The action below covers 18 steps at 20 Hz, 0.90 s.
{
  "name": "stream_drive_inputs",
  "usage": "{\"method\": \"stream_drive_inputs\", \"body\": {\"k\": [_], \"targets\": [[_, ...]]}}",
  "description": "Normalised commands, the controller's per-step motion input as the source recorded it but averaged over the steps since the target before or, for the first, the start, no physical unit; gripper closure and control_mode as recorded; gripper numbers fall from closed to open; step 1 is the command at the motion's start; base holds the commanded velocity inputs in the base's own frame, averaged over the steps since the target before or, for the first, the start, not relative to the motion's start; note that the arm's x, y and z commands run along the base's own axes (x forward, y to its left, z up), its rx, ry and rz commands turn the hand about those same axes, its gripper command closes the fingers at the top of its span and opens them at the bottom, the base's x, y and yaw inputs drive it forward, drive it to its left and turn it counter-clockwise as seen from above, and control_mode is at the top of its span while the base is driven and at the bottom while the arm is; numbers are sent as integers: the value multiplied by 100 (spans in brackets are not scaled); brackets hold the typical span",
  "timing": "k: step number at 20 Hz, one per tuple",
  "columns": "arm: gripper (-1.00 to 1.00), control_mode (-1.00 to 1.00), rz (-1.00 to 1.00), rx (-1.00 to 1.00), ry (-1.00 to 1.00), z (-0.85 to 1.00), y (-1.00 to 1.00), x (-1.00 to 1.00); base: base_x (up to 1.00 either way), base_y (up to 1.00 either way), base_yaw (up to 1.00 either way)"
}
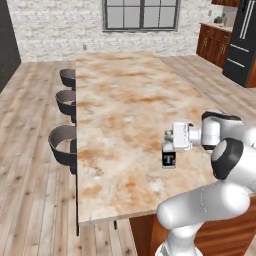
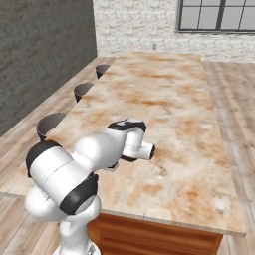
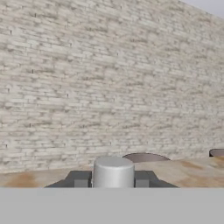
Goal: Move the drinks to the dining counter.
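Room: brick wall (image 1: 55,30) at the far end, window (image 1: 141,14) in it, plank floor (image 1: 30,150) all round.
Counter: one long marble-topped island (image 1: 120,100), running from near to far, wooden base below its near end.
Arm: rises at the near edge of the counter, elbow folded, forearm level over the near right part of the top, hand turned sideways toward the left.
Stools: three (image 1: 62,142), in a row along the counter's left side.
Gripper (image 1: 169,145): jaws closed on the bottle's neck, fingers (image 3: 78,179) on either side of the cap.
Bottle: one, black, marked "T" (image 1: 169,159), upright, at the near right part of the counter; whether its base touches the top I cannot tell.
Cap: one, grey (image 3: 113,171), between the fingers.
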Motion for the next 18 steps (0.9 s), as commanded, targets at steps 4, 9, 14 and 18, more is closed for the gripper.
{"method": "stream_drive_inputs", "body": {"k": [4, 9, 14, 18], "targets": [[100, -100, 0, 0, 0, -20, 0, 19, 0, 0, 0], [100, -100, 0, 0, 0, -18, 0, 4, 0, 0, 0], [-100, -100, 0, 0, 0, -6, 0, -13, 0, 0, 0], [-100, -100, 0, 0, 0, 0, 0, -26, 0, 0, 0]]}}
